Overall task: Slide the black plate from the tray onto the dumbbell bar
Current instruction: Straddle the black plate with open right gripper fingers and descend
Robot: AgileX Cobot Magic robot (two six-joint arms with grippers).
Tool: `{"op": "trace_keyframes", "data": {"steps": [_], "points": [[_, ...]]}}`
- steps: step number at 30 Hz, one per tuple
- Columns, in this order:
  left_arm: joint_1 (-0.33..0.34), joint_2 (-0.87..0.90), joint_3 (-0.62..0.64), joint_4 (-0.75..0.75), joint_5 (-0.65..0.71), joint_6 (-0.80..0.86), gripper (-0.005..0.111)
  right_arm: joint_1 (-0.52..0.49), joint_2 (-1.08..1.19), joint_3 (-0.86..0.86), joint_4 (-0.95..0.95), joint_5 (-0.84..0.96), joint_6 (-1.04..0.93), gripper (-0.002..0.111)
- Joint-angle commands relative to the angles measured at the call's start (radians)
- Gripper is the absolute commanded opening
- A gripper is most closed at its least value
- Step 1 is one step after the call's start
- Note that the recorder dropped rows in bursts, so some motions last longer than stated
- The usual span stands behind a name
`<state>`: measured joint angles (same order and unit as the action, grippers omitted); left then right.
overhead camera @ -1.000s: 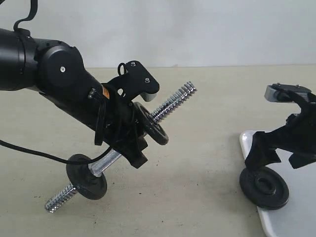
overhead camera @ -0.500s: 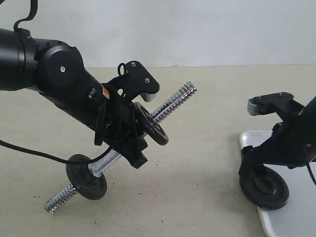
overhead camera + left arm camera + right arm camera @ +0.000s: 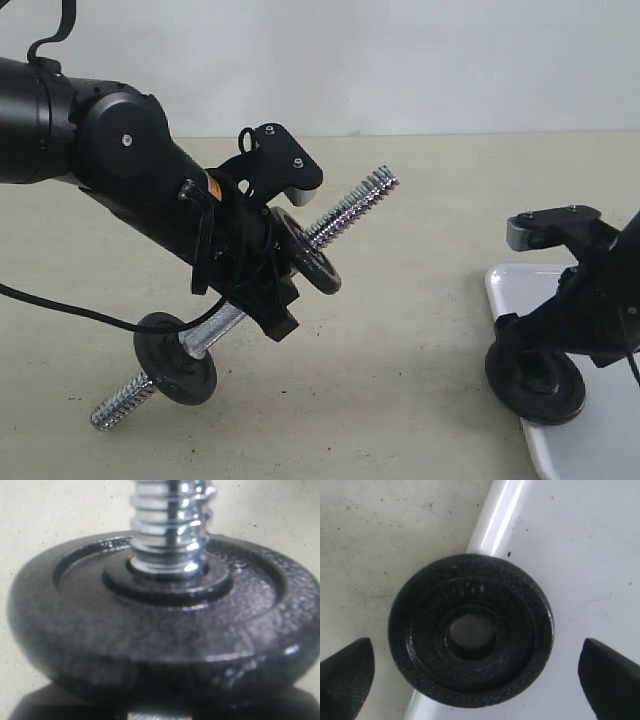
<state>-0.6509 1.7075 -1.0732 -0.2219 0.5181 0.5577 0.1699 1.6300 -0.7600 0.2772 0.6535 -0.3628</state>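
My left tool (image 3: 262,262) clamps the dumbbell bar (image 3: 350,208) at a tilt, free threaded end raised for loading. My right tool (image 3: 477,672) hangs spread wide astride the black plate (image 3: 470,587), which lies flat over the tray (image 3: 580,555) rim, ungrasped.

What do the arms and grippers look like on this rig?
Both matte black. Left arm: thick cylindrical links, round joint cap with a silver screw, orange label near the wrist, looped black cables, angular bracket with two screws. Right arm: same black, grey-fronted block on top. Right gripper: black, finely textured fingertips.
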Motion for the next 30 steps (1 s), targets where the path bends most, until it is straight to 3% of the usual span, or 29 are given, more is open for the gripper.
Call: {"op": "trace_keyframes", "data": {"steps": [1, 14, 21, 30], "points": [[-0.001, -0.06, -0.026, -0.032, -0.088, -0.004, 0.004, 0.001, -0.002, 0.058, 0.019, -0.075, -0.006, 0.101], [-0.001, -0.06, -0.026, -0.032, -0.088, -0.004, 0.004, 0.003, -0.002, 0.065, 0.111, -0.093, -0.067, 0.101], [-0.001, -0.06, -0.026, -0.032, -0.083, -0.004, 0.004, 0.059, -0.002, 0.065, 0.106, -0.135, -0.09, 0.101], [-0.001, -0.06, -0.026, -0.032, -0.079, -0.004, 0.004, 0.06, -0.002, 0.075, 0.092, -0.16, -0.089, 0.101]]}}
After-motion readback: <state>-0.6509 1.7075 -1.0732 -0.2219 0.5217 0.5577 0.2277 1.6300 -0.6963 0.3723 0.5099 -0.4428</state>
